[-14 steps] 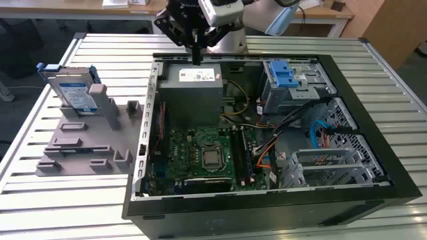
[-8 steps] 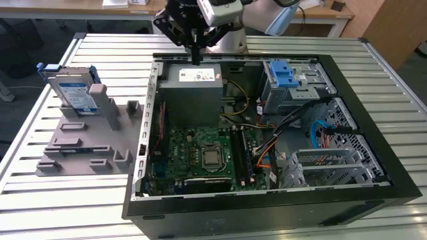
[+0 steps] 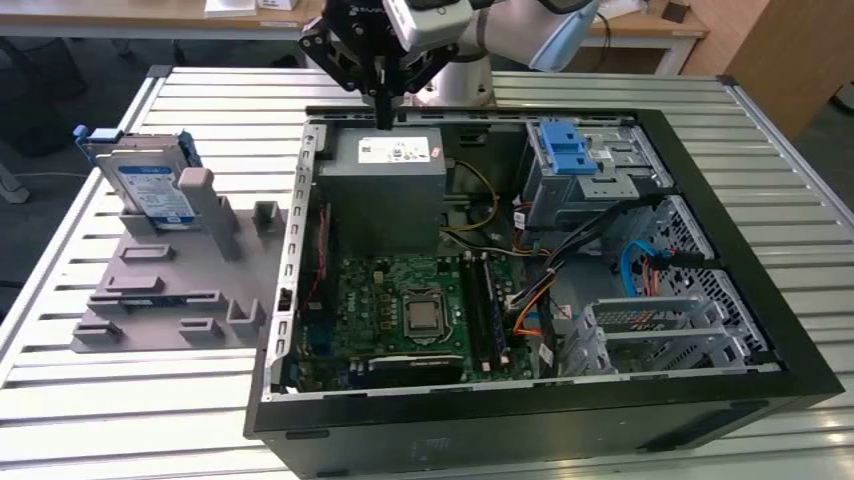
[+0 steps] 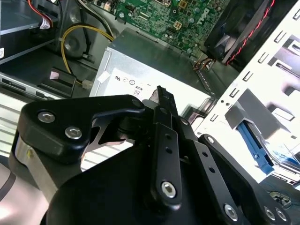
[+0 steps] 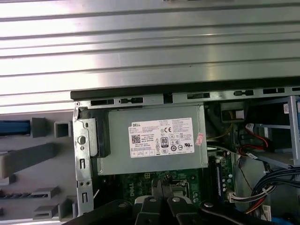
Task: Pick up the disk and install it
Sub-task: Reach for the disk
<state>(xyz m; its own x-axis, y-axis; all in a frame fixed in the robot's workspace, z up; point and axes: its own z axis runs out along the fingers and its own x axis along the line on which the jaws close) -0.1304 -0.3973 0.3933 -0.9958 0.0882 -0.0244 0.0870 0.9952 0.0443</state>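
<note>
The disk (image 3: 150,185), a silver drive with a white-and-blue label in a blue carrier, stands on edge in a grey holder (image 3: 160,290) at the exterior view's left, outside the computer case. Its blue edge shows in the first wrist view (image 5: 14,127) and in the second wrist view (image 4: 255,140). My gripper (image 3: 384,118) hangs over the case's back edge, above the grey power supply box (image 3: 387,185), well apart from the disk. Its fingers (image 5: 159,187) are pressed together with nothing between them, as the second wrist view (image 4: 160,91) also shows.
The open black computer case (image 3: 534,425) lies on a slatted metal table (image 3: 80,400). Inside are a green motherboard (image 3: 400,300), cables, and a silver drive cage with a blue latch (image 3: 577,160) at the back right. The grey holder has several upright posts.
</note>
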